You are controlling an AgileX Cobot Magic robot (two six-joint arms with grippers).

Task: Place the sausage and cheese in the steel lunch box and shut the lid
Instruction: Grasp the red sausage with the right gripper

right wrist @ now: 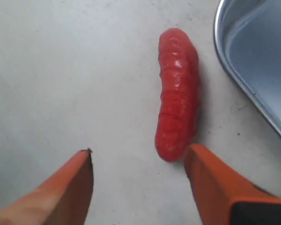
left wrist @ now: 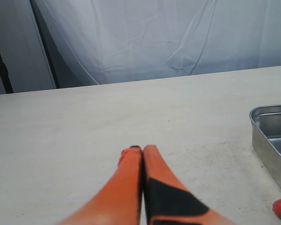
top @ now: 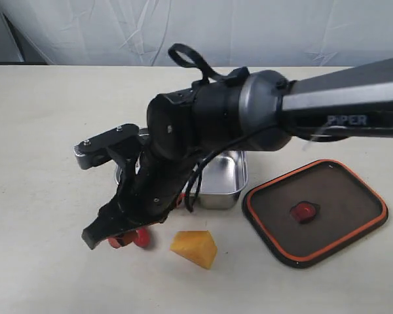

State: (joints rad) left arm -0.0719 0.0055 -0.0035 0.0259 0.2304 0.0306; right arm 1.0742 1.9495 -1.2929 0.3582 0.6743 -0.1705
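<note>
The red ridged sausage (right wrist: 178, 93) lies on the table just outside the steel lunch box's rim (right wrist: 234, 75). My right gripper (right wrist: 138, 154) is open low over the table. One fingertip (right wrist: 201, 164) sits right at the sausage's near end, and the other (right wrist: 79, 168) is well to the side with bare table between. In the exterior view the right arm reaches across and hides most of the lunch box (top: 224, 180). The sausage (top: 134, 239) peeks out under the gripper. The yellow cheese (top: 194, 248) wedge lies beside it. The dark lid (top: 314, 212) lies flat, orange rim up. My left gripper (left wrist: 143, 149) is shut and empty.
A white cloth backdrop hangs behind the table. In the left wrist view one corner of the lunch box (left wrist: 271, 136) shows beyond the shut fingers. The right arm's wrist camera block (top: 95, 147) juts out above the table to the left of the box.
</note>
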